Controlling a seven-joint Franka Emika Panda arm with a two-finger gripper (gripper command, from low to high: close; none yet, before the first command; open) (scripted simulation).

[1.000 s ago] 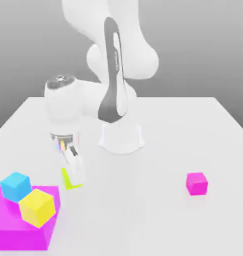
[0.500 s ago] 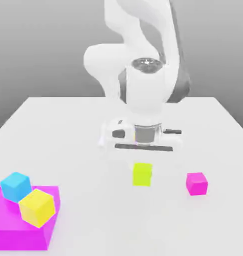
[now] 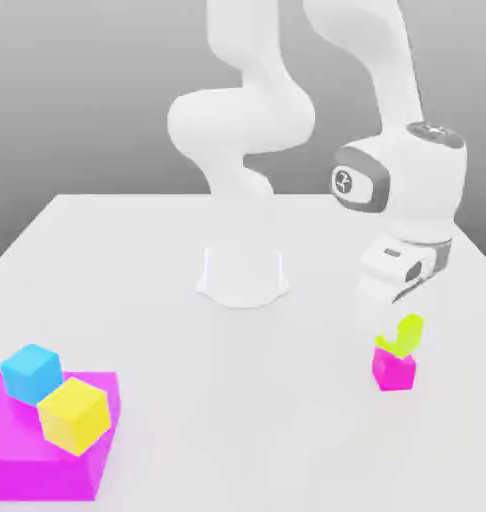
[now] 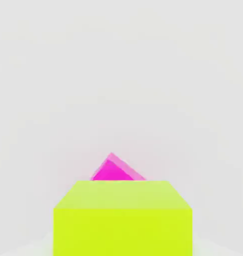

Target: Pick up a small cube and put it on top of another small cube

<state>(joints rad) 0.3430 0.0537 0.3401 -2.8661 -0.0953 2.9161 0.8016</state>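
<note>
Near the tabletop's (image 3: 107, 260) right edge in the exterior view, our gripper (image 3: 395, 335) pinches the lime cube (image 3: 402, 334) just above the magenta cube (image 3: 394, 369); whether they touch, we cannot tell. Our hand view shows lime (image 4: 122, 217) covering most of magenta (image 4: 113, 170).

The first small cube (image 3: 404, 334) sits just above the second small cube (image 3: 393, 369), at the exterior view's right of the table (image 3: 237, 400).

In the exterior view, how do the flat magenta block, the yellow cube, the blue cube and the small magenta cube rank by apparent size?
1. Flat magenta block, clearly largest.
2. Yellow cube.
3. Blue cube.
4. Small magenta cube, smallest; it sits farther from the camera, which may exaggerate this.
</note>
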